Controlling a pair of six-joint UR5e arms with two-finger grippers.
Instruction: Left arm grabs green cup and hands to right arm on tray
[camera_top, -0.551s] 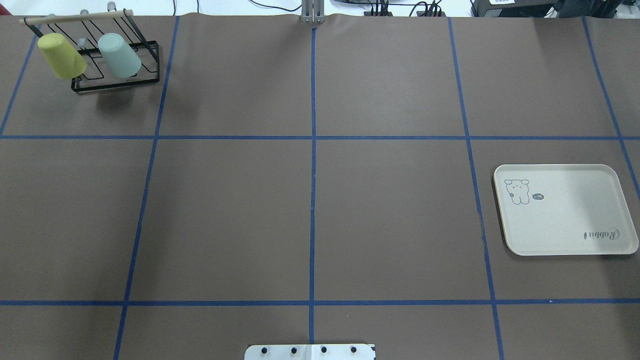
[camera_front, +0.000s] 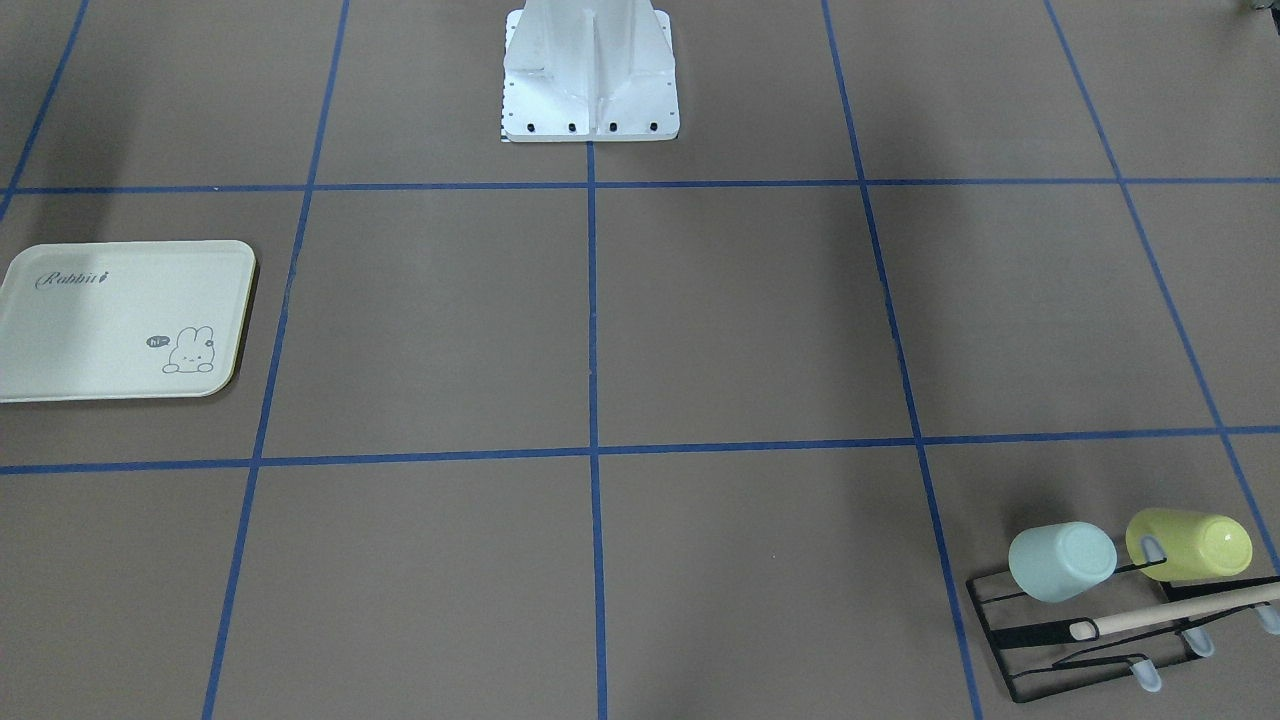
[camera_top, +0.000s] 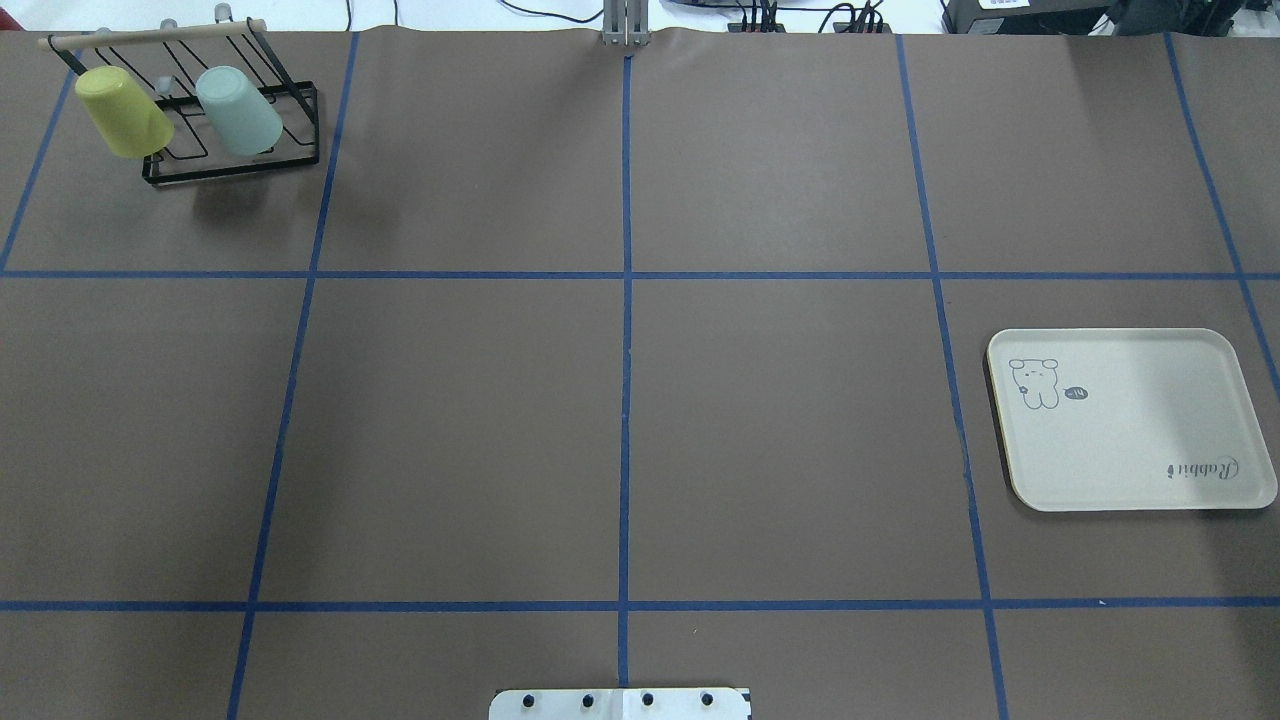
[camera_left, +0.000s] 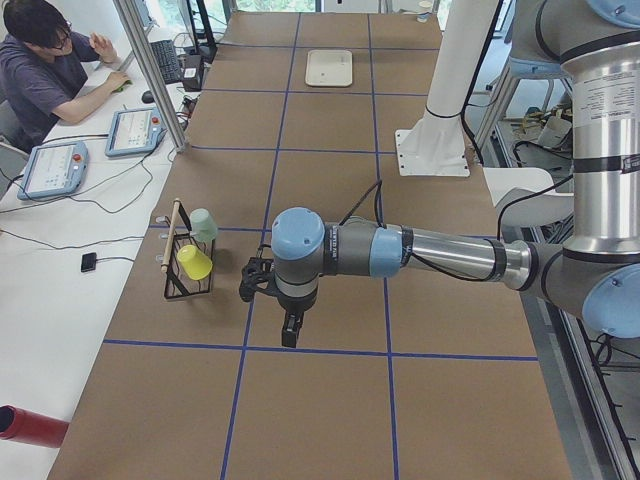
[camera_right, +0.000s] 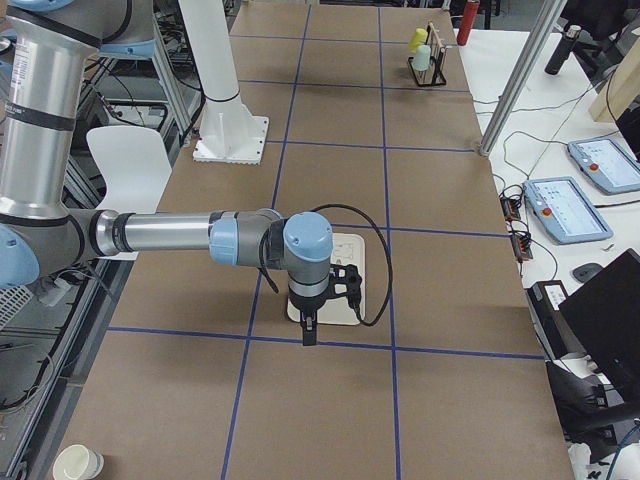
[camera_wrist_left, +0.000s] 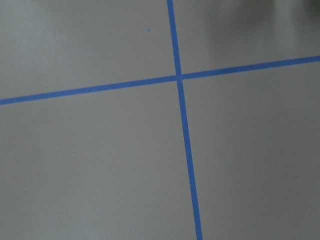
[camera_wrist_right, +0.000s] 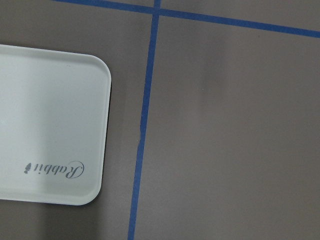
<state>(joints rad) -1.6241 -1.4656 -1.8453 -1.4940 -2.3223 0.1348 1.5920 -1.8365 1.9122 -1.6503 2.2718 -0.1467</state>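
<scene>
The pale mint-green cup (camera_top: 240, 110) lies tilted, mouth down, on a black wire rack (camera_top: 232, 168) at the table's far left corner; it also shows in the front view (camera_front: 1062, 562) and the left view (camera_left: 203, 224). The cream "Rabbit" tray (camera_top: 1130, 420) lies flat at the right, also in the right wrist view (camera_wrist_right: 50, 135). My left gripper (camera_left: 289, 338) hangs above the table, right of the rack. My right gripper (camera_right: 309, 335) hangs over bare table, right of the tray. Both show in side views only, so I cannot tell if they are open or shut.
A yellow-green cup (camera_top: 122, 110) sits on the rack beside the green one. A wooden rod (camera_top: 150, 36) tops the rack. The robot's white base (camera_front: 590, 80) stands at the table's near middle edge. An operator (camera_left: 40, 70) sits at a side desk.
</scene>
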